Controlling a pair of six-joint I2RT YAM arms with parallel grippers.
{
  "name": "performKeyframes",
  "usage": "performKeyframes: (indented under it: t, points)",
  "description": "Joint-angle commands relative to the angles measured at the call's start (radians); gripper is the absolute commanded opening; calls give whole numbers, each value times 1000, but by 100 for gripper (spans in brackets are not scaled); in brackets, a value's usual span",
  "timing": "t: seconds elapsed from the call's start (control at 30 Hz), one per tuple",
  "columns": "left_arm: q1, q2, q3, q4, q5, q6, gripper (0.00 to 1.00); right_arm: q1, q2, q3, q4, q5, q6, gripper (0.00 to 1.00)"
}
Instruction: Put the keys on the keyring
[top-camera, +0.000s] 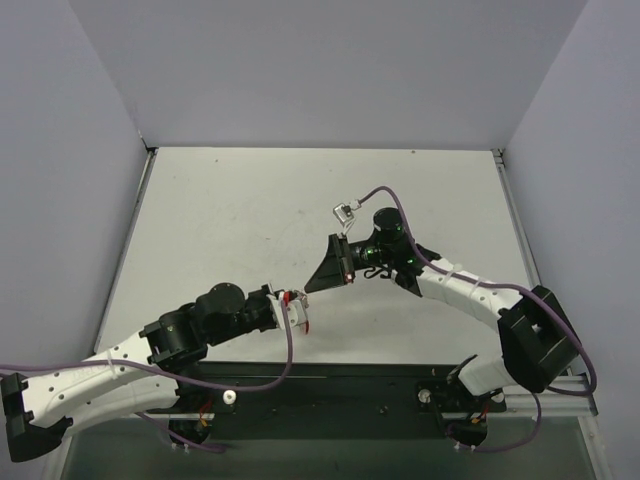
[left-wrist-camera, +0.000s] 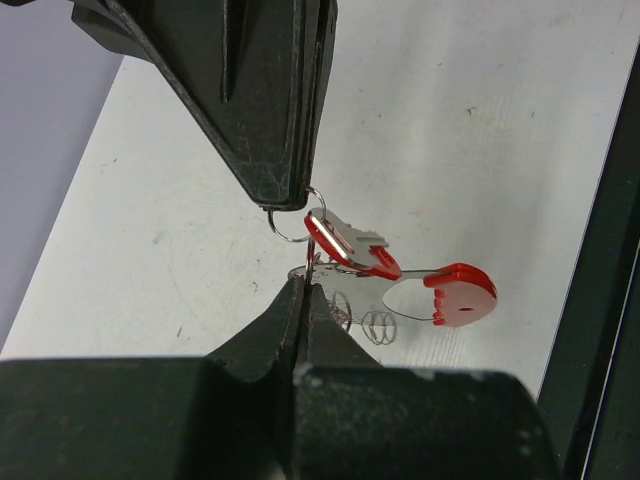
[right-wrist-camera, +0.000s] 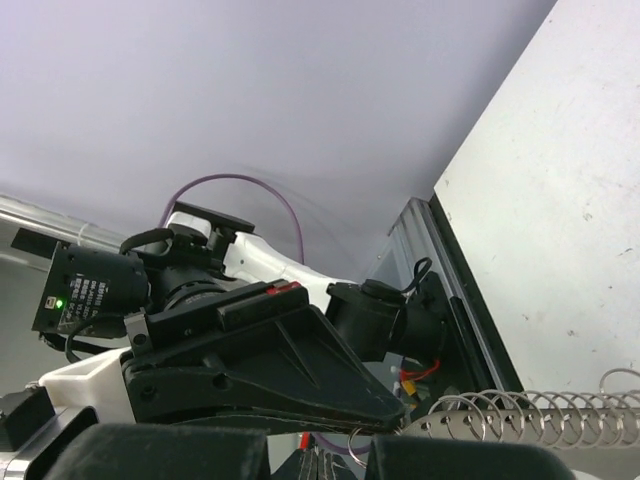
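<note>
- White worktop (left-wrist-camera: 150, 260) sits below the 2 claws, which meet tip to tip
- Right claw (left-wrist-camera: 292, 203) is clamped tight on the small wire keyring (left-wrist-camera: 278, 230); left claw (left-wrist-camera: 303, 290) is pinched closed on the keys (left-wrist-camera: 350, 242)
- Risk: both grips are thin, so a twist could let a key slip and drop

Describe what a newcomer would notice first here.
Two shut claws nearly tip to tip over the white table, right claw above left claw in the left wrist view. A small wire ring hangs from the upper tip; beside it, a red-headed key and the red-and-silver keyring.
</note>
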Motion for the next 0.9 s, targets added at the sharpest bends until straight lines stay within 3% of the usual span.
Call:
performKeyframes:
  t: [0.0, 0.1, 0.33, 0.5, 0.87]
  points:
    - [-6, -37, 40, 42, -16, -5, 0, -35, -3, -13, 147, -40, 43, 0]
    - [-7, -73, 29, 64, -5, -21, 0, -57, -14, -27, 116, -37, 6, 0]
    - [-7, -84, 9, 145, 79, -104, 0, -85, -77, 1, -132, -16, -197, 0]
    - [-7, -86, -52, 318, 186, -173, 0, -86, -99, -4, -143, -36, -232, 0]
    - [-6, -74, -161, 550, 231, -279, 0, -114, -160, -14, -232, -77, -327, 0]
